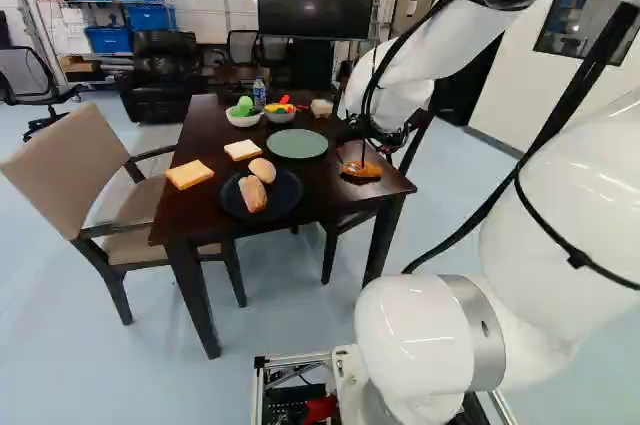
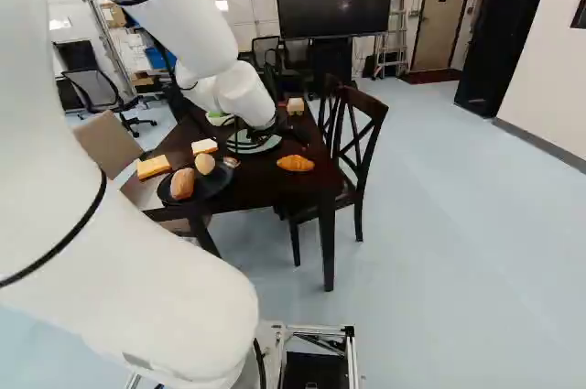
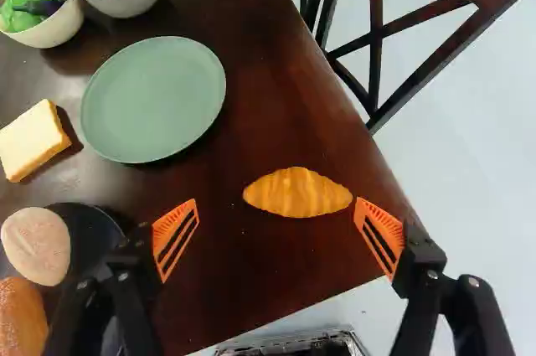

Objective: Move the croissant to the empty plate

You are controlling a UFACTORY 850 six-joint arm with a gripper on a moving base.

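Orange pads [image 3: 172, 226] stand far apart in the wrist view: the tool [image 3: 276, 209] is spread wide and holds nothing. The croissant [image 3: 297, 193] lies on the dark surface [image 3: 276, 268], just ahead of the gap, nearer the finger on the chair side. Its long axis runs roughly from one finger's side to the other's. Closing as they stand would likely press it end to end, so a roughly quarter turn of the wrist seems wanted, with a small shift towards that finger, to take it across its middle. The empty green plate [image 3: 153, 98] lies farther ahead and off towards the other finger's side, with bare surface between. The dark plate [image 3: 113, 234] with bread [image 3: 35, 245] crowds that other finger, and the side edge is close past the croissant.

In the left base view, the croissant shows below the tool, by the corner of the surface; the green plate is to its left and farther off.

In the right base view, the croissant sits clear of the tool in outline, near the chair [image 2: 364, 102]. The way to the plate leads inward, away from that edge; a low approach could nudge the croissant outward.
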